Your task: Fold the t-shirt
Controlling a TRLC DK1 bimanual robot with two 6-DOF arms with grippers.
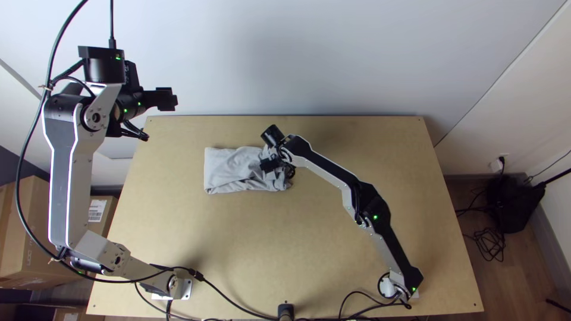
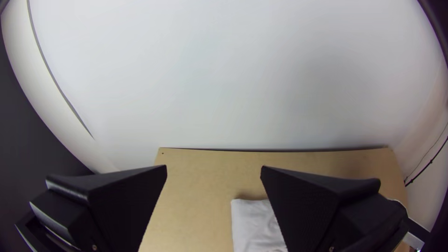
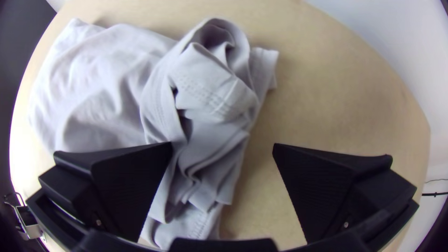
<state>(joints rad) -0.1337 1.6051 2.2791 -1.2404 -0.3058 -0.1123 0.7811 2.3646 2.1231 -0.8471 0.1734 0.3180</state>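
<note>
I judge the t-shirt (image 1: 229, 169) partly folded, its bunched end unfinished; left gripper (image 2: 213, 169) and right gripper (image 3: 223, 147) have fingers wide.

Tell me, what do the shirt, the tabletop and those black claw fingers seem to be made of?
The t-shirt: soft matte knit, probably cotton or a blend, judging by its supple creases and stitched hems.
The tabletop: smooth wood-based board, perhaps fibreboard, given its even tan face.
The right gripper's fingers: likely rigid plastic, matte black with crisp edges; coated metal is possible.
</note>
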